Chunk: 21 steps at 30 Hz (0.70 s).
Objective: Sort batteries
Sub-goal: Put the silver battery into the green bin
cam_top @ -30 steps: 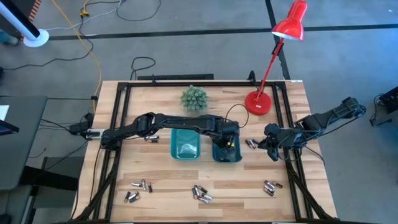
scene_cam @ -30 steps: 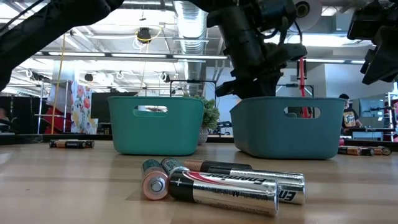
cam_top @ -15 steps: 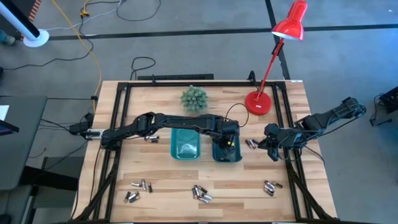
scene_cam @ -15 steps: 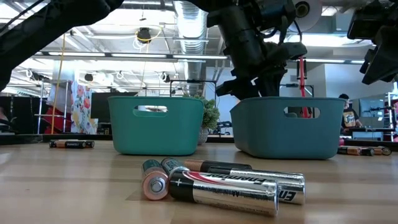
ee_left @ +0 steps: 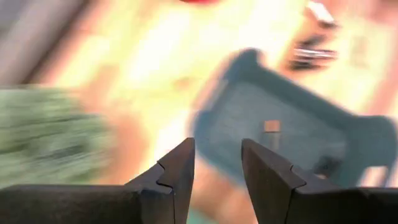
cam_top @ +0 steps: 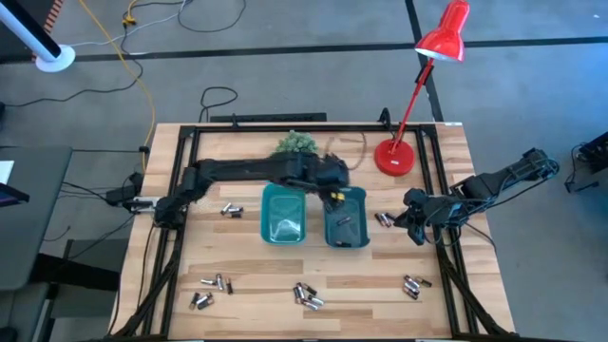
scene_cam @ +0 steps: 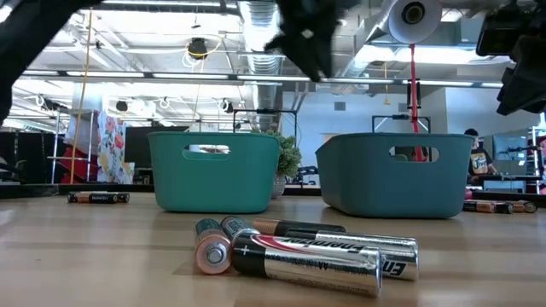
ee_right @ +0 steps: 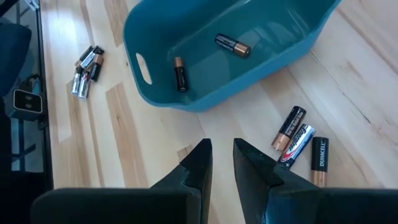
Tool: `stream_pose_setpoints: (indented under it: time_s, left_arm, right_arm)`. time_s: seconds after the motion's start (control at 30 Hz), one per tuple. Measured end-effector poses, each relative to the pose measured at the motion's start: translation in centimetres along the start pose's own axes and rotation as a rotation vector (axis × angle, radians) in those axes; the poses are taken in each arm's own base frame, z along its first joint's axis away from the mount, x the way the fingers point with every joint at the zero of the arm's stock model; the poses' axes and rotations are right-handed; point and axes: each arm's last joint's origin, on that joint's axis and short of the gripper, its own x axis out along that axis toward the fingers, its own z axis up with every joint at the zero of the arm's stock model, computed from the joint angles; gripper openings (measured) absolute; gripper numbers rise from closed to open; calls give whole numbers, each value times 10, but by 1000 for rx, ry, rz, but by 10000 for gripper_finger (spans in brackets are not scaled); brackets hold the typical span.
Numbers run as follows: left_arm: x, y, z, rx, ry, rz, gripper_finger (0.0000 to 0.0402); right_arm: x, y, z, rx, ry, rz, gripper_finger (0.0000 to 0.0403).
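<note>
Left jaws (ee_left: 217,165) parted, empty, right jaws (ee_right: 222,163) barely parted, right teal bin (ee_right: 273,46) holding two batteries (ee_right: 232,45).

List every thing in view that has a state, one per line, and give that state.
Left hand: open, empty, above the table near the right bin's back edge.
Right hand: fingers slightly apart, empty, over bare table beside three batteries.
Right bin: upright, two batteries inside.
Left bin: upright, contents unclear.
Loose batteries: lying flat on the table.
Red lamp: standing.
</note>
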Motion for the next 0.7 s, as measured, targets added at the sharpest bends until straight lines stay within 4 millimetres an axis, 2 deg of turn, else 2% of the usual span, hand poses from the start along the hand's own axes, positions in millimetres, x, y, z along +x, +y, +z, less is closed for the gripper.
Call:
stream_pose_setpoints:
  time_s: [0.13,0.23,0.43,0.7]
  left_arm:
    - [-38,27,-12,6,-15,51,125]
    - [-55,48,-33,-34,-9,80,125]
    - [-65,86,-100,-205,-33,38,125]
    - [-63,127,-201,-388,50,-54,117]
  right_arm:
    - [0,0,0,6,-4,3,83]
    - [0,0,1,20,-4,3,83]
    - [0,0,1,33,-6,1,83]
    - [0,0,0,55,-5,-1,83]
